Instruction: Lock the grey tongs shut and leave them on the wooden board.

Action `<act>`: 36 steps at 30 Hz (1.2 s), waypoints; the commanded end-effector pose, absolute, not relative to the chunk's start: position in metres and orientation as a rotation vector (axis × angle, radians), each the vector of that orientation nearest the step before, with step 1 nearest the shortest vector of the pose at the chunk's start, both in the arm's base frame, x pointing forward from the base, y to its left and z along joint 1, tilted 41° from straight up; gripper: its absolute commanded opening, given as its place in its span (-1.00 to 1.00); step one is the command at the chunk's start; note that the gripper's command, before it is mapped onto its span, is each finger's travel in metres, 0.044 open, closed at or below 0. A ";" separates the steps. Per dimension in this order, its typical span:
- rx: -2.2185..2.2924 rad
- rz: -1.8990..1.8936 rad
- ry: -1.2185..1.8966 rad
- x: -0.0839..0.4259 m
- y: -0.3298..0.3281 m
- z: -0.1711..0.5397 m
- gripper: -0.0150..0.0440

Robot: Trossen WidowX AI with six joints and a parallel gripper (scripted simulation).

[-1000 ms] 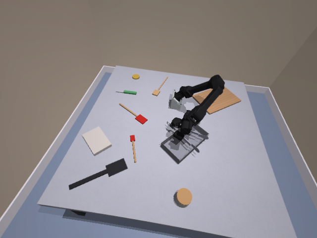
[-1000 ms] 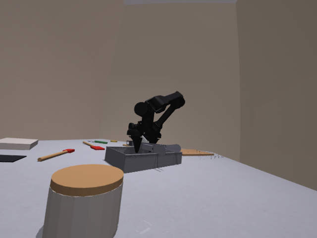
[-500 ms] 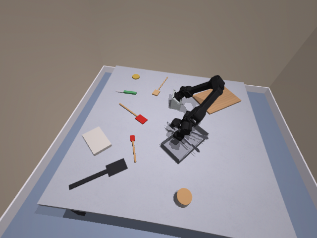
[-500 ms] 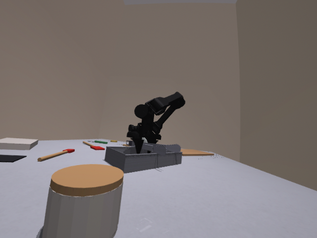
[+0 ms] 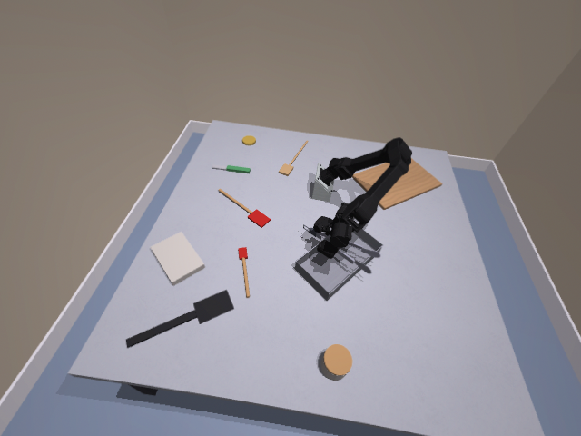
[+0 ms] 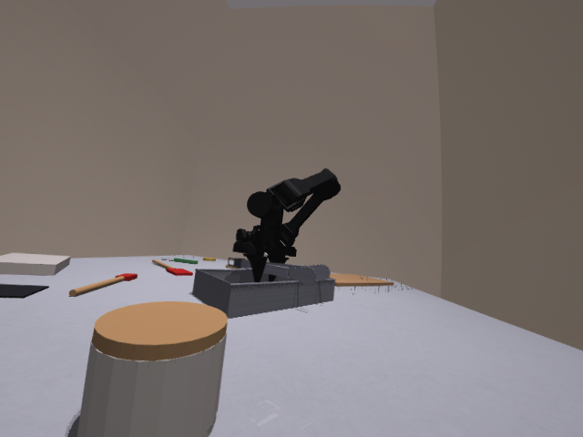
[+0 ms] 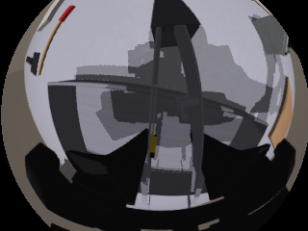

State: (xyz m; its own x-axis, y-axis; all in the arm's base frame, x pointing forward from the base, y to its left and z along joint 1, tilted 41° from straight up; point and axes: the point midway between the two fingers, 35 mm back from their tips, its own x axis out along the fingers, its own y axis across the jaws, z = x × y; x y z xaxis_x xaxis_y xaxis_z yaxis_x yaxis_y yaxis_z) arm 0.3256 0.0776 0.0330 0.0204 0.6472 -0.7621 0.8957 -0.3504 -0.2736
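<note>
The grey tongs (image 5: 366, 268) (image 6: 322, 271) (image 7: 192, 72) lie flat across the roasting tin (image 5: 310, 282) (image 6: 263, 299) (image 7: 63, 111). Their hinge block (image 7: 175, 34) is beyond one rim and their broad ends are over the opposite rim. The arms stand partly spread, with a gap between them. My gripper (image 5: 337, 247) (image 6: 265, 279) (image 7: 169, 133) points down into the tin, half closed, one finger against the outside of each arm. It is shut on the tongs. The exact finger contact is partly hidden. The wooden board (image 5: 403, 183) (image 6: 363, 280) (image 7: 284, 120) lies apart from the tin, with nothing on it.
A grey bracket-like block (image 5: 320, 190) stands beyond the tin, near the arm's base. A jar with an orange lid (image 5: 338, 360) (image 6: 160, 324) stands at the front. Red-headed spatulas (image 5: 259, 218) (image 5: 242, 253), a pale slab (image 5: 177, 257) and a black turner (image 5: 213, 306) lie left.
</note>
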 end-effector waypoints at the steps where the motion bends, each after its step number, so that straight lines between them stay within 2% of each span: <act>1: 2.016 -1.240 1.589 0.326 0.077 0.033 0.24; 31: 2.016 -1.240 1.589 0.326 0.077 0.033 -0.44; 36: 2.016 -1.240 1.589 0.326 0.077 0.033 -0.89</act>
